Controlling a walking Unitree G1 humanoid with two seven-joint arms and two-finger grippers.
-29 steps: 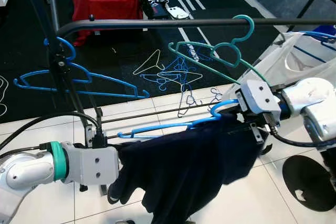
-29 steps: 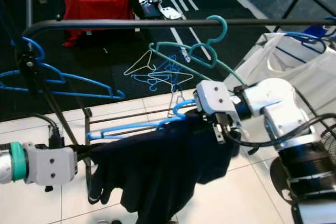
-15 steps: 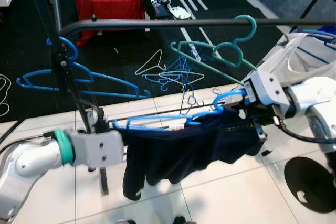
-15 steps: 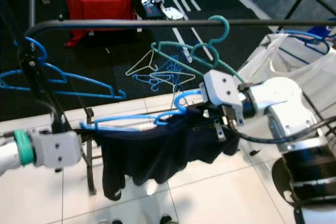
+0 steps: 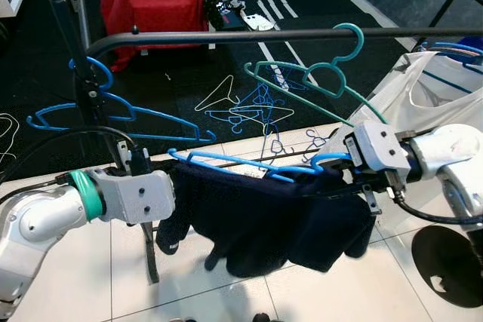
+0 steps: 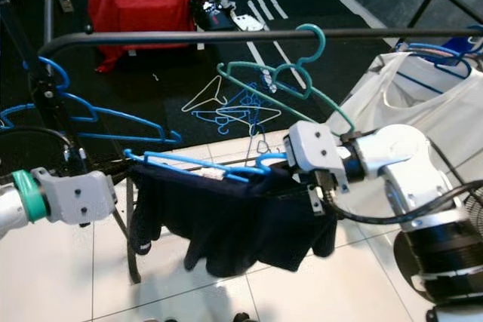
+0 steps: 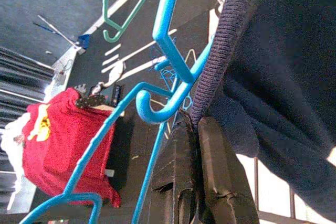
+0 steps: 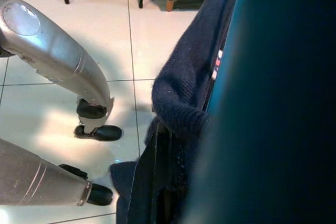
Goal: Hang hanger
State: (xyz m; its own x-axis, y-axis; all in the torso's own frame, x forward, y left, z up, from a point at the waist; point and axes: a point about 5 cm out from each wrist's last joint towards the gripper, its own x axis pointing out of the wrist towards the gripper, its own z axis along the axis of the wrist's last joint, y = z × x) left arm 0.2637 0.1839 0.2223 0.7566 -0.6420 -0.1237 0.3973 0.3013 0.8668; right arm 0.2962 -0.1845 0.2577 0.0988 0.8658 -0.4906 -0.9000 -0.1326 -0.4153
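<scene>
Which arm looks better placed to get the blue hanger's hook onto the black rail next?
Probably the right. The right gripper holds the dark sweater beside the blue hanger's hook, below the rail. The left gripper pinches the sweater at the hanger's far end.

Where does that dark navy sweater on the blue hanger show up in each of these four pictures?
Left eye view: the navy sweater sags low in the middle, between the two arms.
Right eye view: the same place, a little further left.
Left wrist view: it covers the right side.
Right wrist view: a knitted fold in the middle.
Shared landmark: the blue hanger, seen in three views.
</scene>
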